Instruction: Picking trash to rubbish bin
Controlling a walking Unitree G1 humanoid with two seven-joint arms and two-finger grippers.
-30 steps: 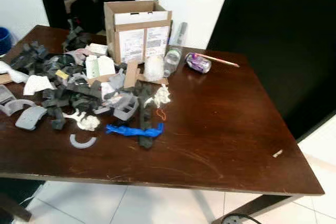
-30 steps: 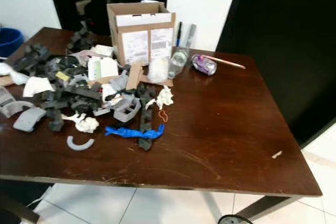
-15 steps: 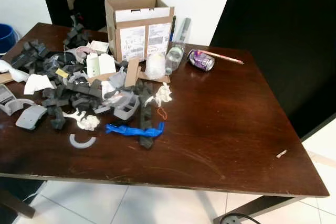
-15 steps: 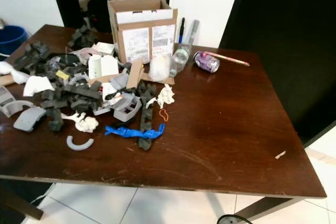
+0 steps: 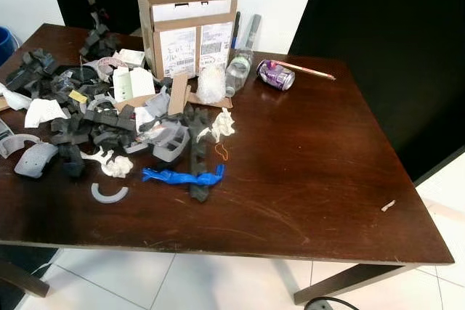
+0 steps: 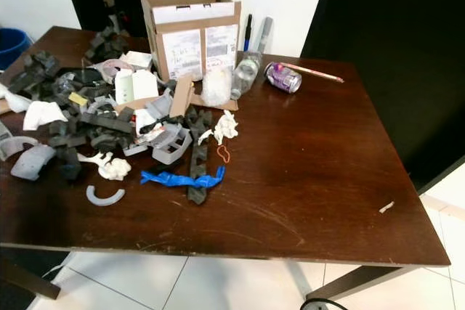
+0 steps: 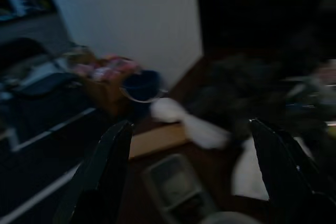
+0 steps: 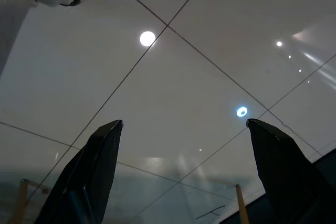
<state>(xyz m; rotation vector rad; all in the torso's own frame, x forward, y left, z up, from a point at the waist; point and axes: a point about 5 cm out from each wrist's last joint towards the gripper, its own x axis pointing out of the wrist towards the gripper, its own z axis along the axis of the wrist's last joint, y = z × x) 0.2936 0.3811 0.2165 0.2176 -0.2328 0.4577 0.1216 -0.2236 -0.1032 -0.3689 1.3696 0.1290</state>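
Note:
Trash lies heaped on the left half of a dark wooden table (image 5: 327,172): several grey and black foam pieces (image 5: 94,125), a blue strip (image 5: 182,176), crumpled white tissue (image 5: 221,125), a clear plastic bottle (image 5: 237,72) and a purple can (image 5: 275,75). A blue bin (image 6: 11,43) stands beyond the table's far left corner, and it appears dimly as the blue bin (image 7: 139,85) in the left wrist view. My left gripper (image 7: 190,127) is open and holds nothing. My right gripper (image 8: 184,124) is open over the tiled floor.
An open cardboard box (image 5: 187,30) stands at the back of the table, with a pencil (image 5: 305,70) to its right. A small white scrap (image 5: 387,205) lies near the right edge. A dark doorway (image 5: 392,49) is behind, and white floor tiles (image 5: 218,284) lie below.
The head camera has shifted slightly, so the whole scene sits a little differently. Nothing on the table has moved.

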